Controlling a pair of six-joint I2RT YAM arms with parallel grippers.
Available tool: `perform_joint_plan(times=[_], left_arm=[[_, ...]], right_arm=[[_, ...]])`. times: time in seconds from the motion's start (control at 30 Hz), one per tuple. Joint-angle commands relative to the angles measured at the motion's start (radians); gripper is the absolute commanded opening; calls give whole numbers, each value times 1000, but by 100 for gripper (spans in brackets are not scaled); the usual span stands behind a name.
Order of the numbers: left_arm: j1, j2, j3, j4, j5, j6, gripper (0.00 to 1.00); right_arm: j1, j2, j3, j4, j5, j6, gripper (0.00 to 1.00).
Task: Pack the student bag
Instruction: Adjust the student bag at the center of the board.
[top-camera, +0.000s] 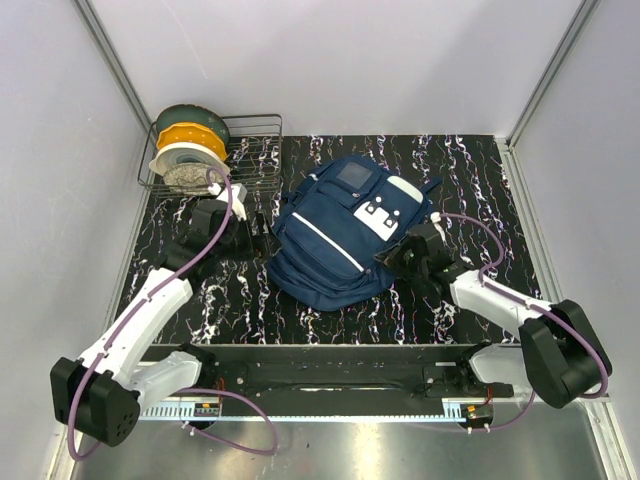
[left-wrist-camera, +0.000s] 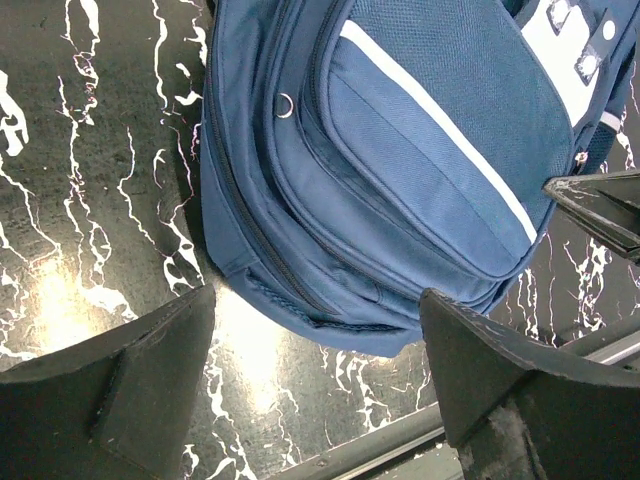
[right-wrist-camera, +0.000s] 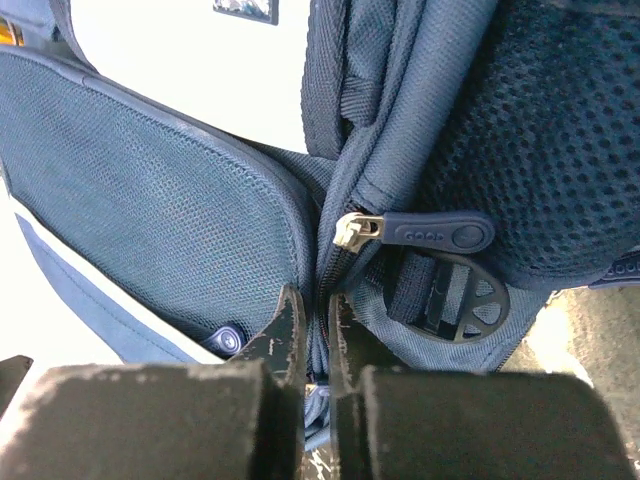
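My right gripper (right-wrist-camera: 315, 318) pinched the zipper seam of the student bag (top-camera: 335, 245) lying mid-table (top-camera: 470, 160), zipper pull (right-wrist-camera: 440, 232) just beyond my tips, while my left gripper (left-wrist-camera: 315, 300) gaped wide, short of its far side.

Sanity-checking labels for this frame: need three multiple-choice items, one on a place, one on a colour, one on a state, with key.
1. Where does the wire basket of spools stand?
A) rear left of the black marbled table
B) front right of it
C) on top of the bag

2. What colour is the diagonal stripe on the navy blue fabric backpack?
A) red
B) white
C) yellow

3. What state is the left gripper in?
A) shut on a strap
B) shut, empty
C) open

Key: 1 A, the top view shows it in the far left corner. 2 B, the stripe reads white against the navy in the top and left wrist views. 3 C, its fingers stand wide apart with nothing between them, short of the backpack.
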Motion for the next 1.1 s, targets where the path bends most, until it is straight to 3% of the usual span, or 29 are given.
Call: perform_joint_plan(times=[0.0, 0.13, 0.2, 0.37, 0.4, 0.5, 0.53, 0.63, 0.77, 0.83, 0.93, 1.07], left_arm=[[2, -5, 7, 19, -32, 10, 87], [2, 8, 27, 15, -30, 14, 87], [2, -2, 33, 10, -36, 20, 87], [4, -15, 24, 12, -61, 42, 88], [2, -14, 21, 13, -59, 43, 88], [2, 1, 25, 29, -39, 45, 89], [2, 6, 28, 45, -21, 42, 89], [2, 38, 45, 85, 13, 37, 90], [2, 138, 108, 139, 80, 34, 91], [1, 179, 122, 191, 128, 31, 91], [2, 251, 107, 324, 180, 30, 92], [1, 406, 139, 357, 241, 27, 92]], right_arm=[[-32, -17, -3, 30, 16, -134, 0], [-58, -18, 0, 4, -45, -233, 0], [-67, -17, 27, -67, -34, -364, 0], [-67, -34, 164, -378, 163, -569, 2], [-67, -38, 185, -409, 200, -583, 9], [-67, -78, 207, -493, 228, -574, 71], [-69, -92, 208, -513, 232, -536, 85], [-69, -167, 188, -527, 268, -425, 96], [-67, -273, 141, -515, 280, -240, 100], [-67, -299, 80, -433, 201, -158, 100], [-67, -316, 6, -330, 125, -78, 100], [-72, -276, -8, -308, 102, -57, 100]])
